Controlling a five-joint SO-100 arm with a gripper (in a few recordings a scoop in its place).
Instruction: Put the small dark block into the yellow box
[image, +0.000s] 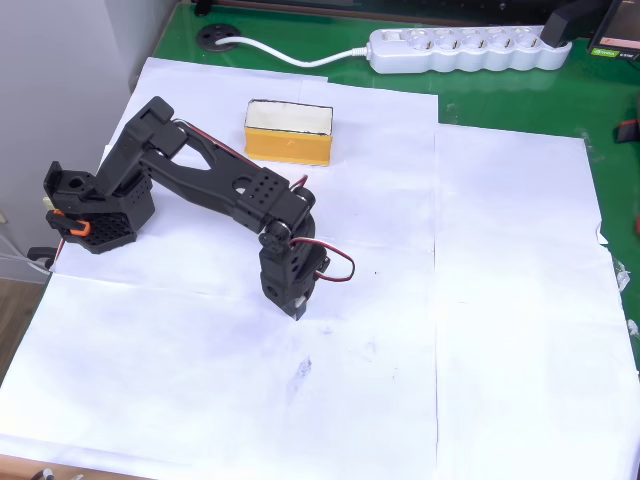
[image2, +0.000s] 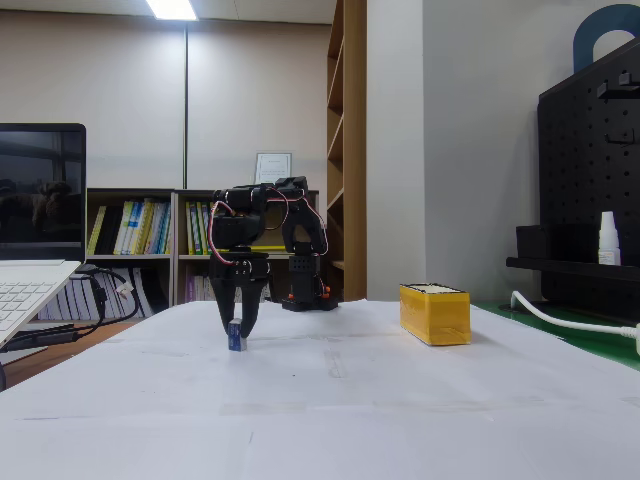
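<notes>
Partly hidden, small dark block (image2: 236, 337) between gripper (image2: 240, 330) fingertips, paper-level

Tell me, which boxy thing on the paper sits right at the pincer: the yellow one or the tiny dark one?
The small dark block, resting on the paper between the pincer's fingertips. The yellow box stands well apart.
</notes>
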